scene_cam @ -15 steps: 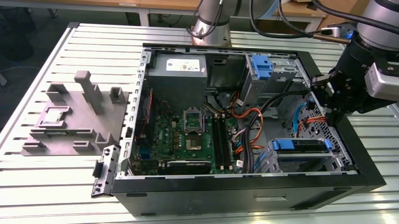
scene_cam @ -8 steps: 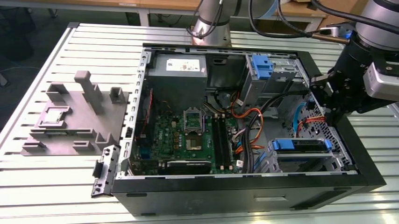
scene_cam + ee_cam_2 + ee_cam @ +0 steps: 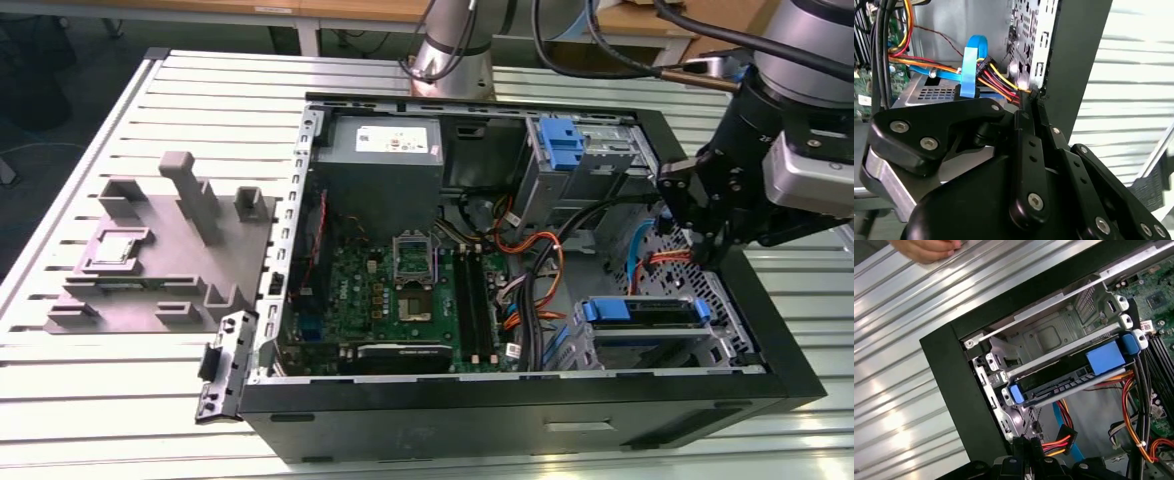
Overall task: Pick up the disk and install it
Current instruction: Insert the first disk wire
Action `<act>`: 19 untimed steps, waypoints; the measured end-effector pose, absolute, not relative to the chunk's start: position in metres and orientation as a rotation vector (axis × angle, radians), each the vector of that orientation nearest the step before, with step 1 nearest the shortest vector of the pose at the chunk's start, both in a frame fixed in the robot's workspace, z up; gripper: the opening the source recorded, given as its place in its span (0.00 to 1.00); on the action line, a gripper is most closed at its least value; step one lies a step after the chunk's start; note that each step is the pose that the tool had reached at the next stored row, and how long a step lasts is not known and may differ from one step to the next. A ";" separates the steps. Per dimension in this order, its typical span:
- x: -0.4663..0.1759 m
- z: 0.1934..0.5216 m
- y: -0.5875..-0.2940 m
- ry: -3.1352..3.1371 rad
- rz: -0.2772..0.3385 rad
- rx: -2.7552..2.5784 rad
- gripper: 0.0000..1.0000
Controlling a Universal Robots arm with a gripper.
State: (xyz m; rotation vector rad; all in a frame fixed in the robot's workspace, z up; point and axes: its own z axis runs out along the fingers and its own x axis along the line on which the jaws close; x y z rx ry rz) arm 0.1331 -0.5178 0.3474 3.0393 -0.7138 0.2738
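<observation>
The disk (image 3: 643, 312), framed in blue, sits in the metal drive bay (image 3: 587, 345) at the near corner of the open computer case (image 3: 534, 395) on the worktop (image 3: 134, 400). The pincer (image 3: 697, 255) hangs just beyond it inside the case, apart from the disk, fingers (image 3: 1026, 150) pressed together on a bundle of coloured wires (image 3: 996, 75). In the first wrist view a person's hand (image 3: 929, 247) rests on the worktop.

Worktop (image 3: 120, 400): ribbed metal, pale, with a bright sheen. Computer case (image 3: 534, 420): matt black outer shell; inner drive cage (image 3: 1054, 335) of bare, dull grey perforated sheet metal. Disk (image 3: 1074, 375): dark face within a smooth blue plastic carrier. Claw (image 3: 1029, 100): matt black links with bright metal screws. Holder block (image 3: 154, 250) near the worktop's edge: matt grey plastic. Cables (image 3: 994, 75): glossy coloured sheathing.
</observation>
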 end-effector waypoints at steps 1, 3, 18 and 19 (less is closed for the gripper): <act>0.133 0.347 -0.518 -0.741 0.274 3.031 0.18; 0.133 0.347 -0.518 -0.796 0.273 3.014 0.18; 0.128 0.347 -0.518 -1.076 0.268 2.908 0.18; 0.128 0.347 -0.518 -1.102 0.268 2.897 0.18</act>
